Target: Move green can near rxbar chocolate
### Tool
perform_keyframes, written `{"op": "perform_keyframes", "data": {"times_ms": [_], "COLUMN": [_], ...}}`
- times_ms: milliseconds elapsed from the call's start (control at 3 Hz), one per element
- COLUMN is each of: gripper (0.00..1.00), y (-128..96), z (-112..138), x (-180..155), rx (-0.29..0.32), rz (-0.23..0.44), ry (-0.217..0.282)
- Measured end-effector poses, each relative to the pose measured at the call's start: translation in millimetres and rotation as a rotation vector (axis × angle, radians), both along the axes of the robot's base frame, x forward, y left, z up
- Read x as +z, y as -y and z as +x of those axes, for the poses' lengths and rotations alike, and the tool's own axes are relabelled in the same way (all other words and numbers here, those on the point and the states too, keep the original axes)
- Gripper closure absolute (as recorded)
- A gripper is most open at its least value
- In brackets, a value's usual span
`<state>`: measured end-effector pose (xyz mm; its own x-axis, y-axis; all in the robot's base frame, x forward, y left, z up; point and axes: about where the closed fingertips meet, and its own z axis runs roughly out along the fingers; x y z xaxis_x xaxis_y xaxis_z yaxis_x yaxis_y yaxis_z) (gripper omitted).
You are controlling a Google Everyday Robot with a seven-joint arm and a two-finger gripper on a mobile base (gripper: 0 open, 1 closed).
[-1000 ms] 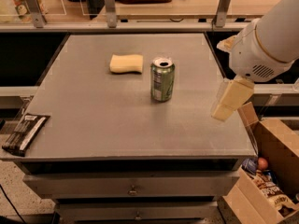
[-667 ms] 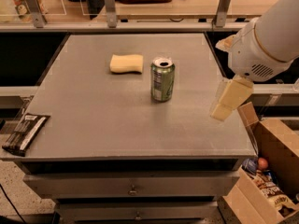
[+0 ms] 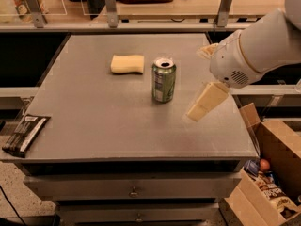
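While hovering pre-grasp with gripper (image 3: 195,84) fingers (image 3: 207,100) spread, empty: small green metal can (image 3: 163,81) left of fingers, flat black rectangular rxbar wrapper (image 3: 24,134) far left. Next: straddle can.

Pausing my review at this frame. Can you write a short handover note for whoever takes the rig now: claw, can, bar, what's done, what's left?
Claw: in the air over the right side of the table, right of the green can, not touching it, holding nothing.
Green can: upright mid-table, just right of the yellow sponge.
Rxbar chocolate: lying flat at the table's front left edge, far from the can.
Done: nothing yet; the can is not grasped.
Left: grasp the can, carry it to the front left, set it down beside the bar.
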<state>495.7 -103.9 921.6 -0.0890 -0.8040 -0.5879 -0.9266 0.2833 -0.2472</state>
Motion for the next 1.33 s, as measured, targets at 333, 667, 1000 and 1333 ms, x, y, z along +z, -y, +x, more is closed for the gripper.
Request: {"op": "perform_keyframes", "data": {"times_ms": [333, 667, 1000, 1333], "gripper": [0.0, 0.0, 0.0, 0.0], "y": [-27, -52, -73, -92], "z": [12, 21, 28, 36], "x": [-11, -21, -30, -35], "rx": [0.021, 0.051, 0.074, 0.085], "rz": [0.131, 0.225, 0.297, 0.364], "ry": [-0.014, -0.039, -0.055, -0.057]}}
